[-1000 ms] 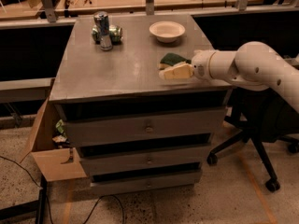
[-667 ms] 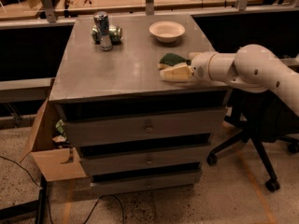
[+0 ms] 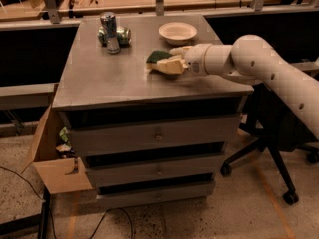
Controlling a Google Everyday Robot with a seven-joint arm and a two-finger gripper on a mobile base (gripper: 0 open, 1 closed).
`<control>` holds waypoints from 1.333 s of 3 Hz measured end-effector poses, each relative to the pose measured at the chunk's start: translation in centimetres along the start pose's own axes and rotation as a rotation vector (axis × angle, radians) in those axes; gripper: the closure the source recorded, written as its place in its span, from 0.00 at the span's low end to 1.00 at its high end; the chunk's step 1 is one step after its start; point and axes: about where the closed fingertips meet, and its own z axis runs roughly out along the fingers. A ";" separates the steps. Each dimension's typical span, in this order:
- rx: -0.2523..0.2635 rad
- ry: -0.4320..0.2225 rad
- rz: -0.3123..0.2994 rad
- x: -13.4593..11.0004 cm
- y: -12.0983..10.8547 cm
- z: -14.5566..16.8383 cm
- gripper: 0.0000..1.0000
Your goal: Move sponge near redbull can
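Note:
The sponge (image 3: pixel 158 57), dark green over yellow, is at the middle right of the grey cabinet top (image 3: pixel 99 78). My gripper (image 3: pixel 166 62) reaches in from the right and is shut on the sponge, with one cream finger (image 3: pixel 172 65) in front of it. The redbull can (image 3: pixel 108 32) stands upright at the back left of the top, well to the left of the sponge.
A green can (image 3: pixel 120 35) lies on its side just behind the redbull can. A white bowl (image 3: pixel 178 32) sits at the back right, just behind my gripper. An office chair (image 3: pixel 269 148) stands right of the cabinet, and an open cardboard box (image 3: pixel 55 163) is at its left.
My gripper and the sponge have moved left together across the top, toward the redbull can. The cans and the bowl have not moved.

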 end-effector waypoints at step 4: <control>-0.108 -0.058 -0.042 -5.5 4.7 13.1 0.59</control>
